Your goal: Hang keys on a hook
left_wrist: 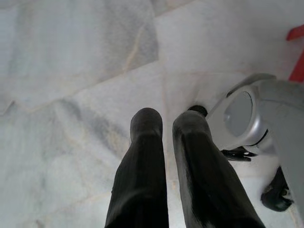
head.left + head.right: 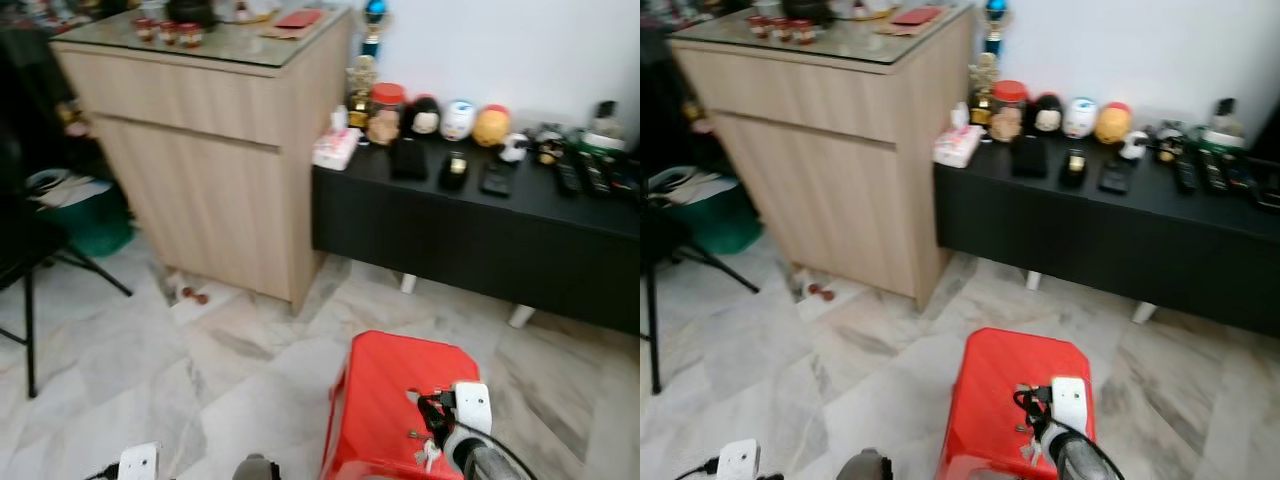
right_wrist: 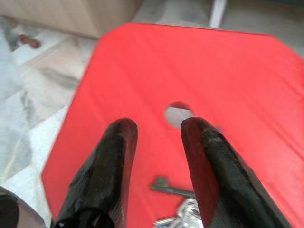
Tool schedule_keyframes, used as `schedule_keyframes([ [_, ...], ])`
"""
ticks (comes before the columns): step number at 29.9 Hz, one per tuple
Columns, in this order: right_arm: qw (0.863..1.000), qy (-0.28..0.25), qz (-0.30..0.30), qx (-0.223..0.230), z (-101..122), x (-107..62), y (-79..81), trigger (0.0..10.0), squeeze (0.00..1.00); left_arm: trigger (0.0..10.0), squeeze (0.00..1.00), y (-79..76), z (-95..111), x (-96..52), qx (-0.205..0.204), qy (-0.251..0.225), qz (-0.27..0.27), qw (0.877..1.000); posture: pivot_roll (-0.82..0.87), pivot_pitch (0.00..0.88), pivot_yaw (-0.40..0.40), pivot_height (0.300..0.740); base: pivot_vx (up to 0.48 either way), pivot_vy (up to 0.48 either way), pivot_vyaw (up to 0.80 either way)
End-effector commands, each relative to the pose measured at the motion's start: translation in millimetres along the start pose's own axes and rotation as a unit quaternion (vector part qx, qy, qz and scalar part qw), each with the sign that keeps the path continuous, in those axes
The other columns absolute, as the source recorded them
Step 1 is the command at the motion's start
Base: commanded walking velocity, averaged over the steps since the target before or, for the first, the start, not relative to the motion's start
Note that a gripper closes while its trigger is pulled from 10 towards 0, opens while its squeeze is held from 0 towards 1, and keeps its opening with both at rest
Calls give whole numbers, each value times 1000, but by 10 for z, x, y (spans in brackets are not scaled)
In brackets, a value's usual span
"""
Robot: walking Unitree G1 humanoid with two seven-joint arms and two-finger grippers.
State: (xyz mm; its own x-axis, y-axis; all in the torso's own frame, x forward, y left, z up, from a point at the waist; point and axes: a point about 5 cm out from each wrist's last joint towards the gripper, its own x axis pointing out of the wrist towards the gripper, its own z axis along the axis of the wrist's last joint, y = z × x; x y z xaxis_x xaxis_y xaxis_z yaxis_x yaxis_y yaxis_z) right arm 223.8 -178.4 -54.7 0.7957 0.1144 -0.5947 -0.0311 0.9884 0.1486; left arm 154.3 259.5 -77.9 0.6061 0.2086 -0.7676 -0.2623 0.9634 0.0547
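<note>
A bunch of silver keys (image 3: 176,205) lies on the top of a red plastic stool (image 2: 385,395), near the stool's round centre hole (image 3: 177,115). My right gripper (image 3: 159,127) hovers just above the stool top. It is open, with the hole showing between its black fingers and the keys lying under and behind the fingertips. Nothing is held in it. My right wrist (image 2: 468,412) shows over the stool's near right part. My left gripper (image 1: 166,121) hangs low over the marble floor with its fingers close together and nothing in them.
A tall wooden cabinet (image 2: 215,150) stands ahead on the left. A low black bench (image 2: 470,225) along the white wall carries small figurines and remotes. A black stand's legs (image 2: 40,290) and a green bin (image 2: 85,220) are at the far left. Marble floor (image 2: 180,370) lies between.
</note>
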Motion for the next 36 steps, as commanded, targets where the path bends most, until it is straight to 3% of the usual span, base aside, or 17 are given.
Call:
schedule_keyframes([
  [1, 1000, -1, -4, 1, -1, -9, -27, 10000, 0, 10000, 0, -15, 8, 5, 6, 0, -3, 1000, 170, 36, -43, 651, 0, 0, 0],
  [23, 1000, -8, 14, -7, 33, 11, 35, 10000, 0, 10000, 0, 2, -8, -2, 4, 1, -1, 1000, 175, 41, -43, 642, 0, 0, 0],
  [32, 1000, -17, -3, 2, 62, 9, -14, 10000, 0, 10000, 0, 10, -7, -4, 5, 1, 1, 1000, 177, 45, -41, 642, 0, 0, 0],
  [36, 1000, -15, -1, -3, 62, 12, -9, 10000, 0, 10000, 0, 23, 28, -6, 16, -17, 8, 1000, 176, 47, -42, 642, 0, 0, 0],
])
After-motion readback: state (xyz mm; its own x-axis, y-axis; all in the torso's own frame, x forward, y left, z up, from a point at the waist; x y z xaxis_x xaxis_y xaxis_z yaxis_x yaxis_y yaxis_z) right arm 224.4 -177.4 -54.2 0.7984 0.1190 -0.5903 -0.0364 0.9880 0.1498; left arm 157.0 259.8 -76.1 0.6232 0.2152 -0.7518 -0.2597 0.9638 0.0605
